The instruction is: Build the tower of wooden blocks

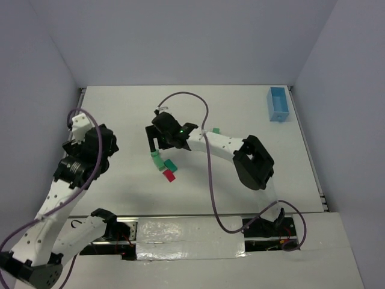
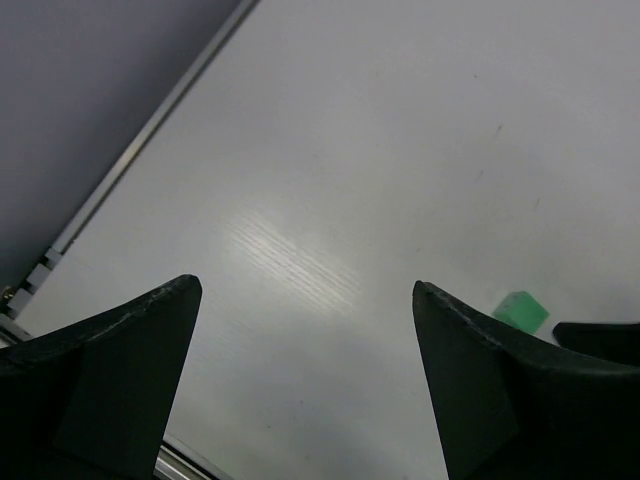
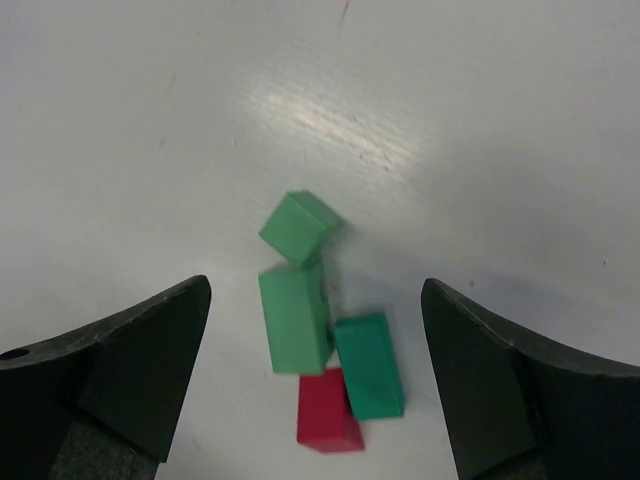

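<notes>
**Right gripper poised over unstacked blocks**

The right gripper (image 3: 315,288) hangs spread above the loose pieces, probably lining up a pick. A long green block (image 3: 295,318) and a shorter green block (image 3: 368,365) touch the red wedge (image 3: 328,424). A tilted green cube (image 3: 300,227) sits beyond. The wedge's slope is unreadable. The left gripper (image 2: 305,288), also spread, is in motion well away.

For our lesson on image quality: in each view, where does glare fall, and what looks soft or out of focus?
Top external: sheen on the glossy strip at the near edge. Left wrist: streaky glare on the table between dark fingers. Right wrist: similar glare beyond the green blocks; blocks soft, near fingers crisper.
</notes>
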`<state>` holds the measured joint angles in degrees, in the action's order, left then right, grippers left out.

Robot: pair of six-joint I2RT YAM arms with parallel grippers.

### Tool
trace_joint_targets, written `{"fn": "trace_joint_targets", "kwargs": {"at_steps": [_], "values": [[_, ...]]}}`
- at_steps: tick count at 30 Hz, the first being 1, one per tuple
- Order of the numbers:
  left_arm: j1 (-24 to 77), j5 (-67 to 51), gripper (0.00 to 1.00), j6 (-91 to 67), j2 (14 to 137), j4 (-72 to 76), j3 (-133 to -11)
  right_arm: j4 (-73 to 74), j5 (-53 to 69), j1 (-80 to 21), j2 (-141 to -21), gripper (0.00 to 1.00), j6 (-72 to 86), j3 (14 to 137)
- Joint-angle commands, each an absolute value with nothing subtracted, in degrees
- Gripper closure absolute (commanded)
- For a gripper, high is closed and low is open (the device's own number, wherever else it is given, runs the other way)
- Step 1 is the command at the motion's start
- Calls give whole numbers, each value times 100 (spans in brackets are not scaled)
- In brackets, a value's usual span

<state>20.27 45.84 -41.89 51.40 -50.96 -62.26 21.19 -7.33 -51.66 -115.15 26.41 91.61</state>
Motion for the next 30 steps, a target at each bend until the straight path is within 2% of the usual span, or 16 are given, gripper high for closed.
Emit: {"fn": "trace_joint_targets", "kwargs": {"at_steps": [1,3,8,12,19,23,30], "values": [[1951,5194,0,-3701,4414,-4696,-5503,2486,-1905,-5404,-12030,7,3347,10044],[1942,4791,1,-3551,4159,-4597,-5493,2680,-2433,-5493,-12295,6,3724,10361],[1898,4545,0,-3278,4104,-4350,-5379,2812,-2786,-5686,-13015,8,4051,11020],[1898,4422,0,-3208,4289,-4377,-5414,2989,-2838,-5835,-13385,17,4227,11425],[1898,4210,1,-3111,4078,-4210,-5344,3234,-3207,-5924,-13456,25,4587,11391],[1898,4105,1,-3068,4025,-4175,-5317,3024,-3182,-5950,-13394,36,4605,11232],[1898,4104,1,-3067,3955,-4175,-5309,3129,-3006,-5959,-13684,44,4579,11645]]}}
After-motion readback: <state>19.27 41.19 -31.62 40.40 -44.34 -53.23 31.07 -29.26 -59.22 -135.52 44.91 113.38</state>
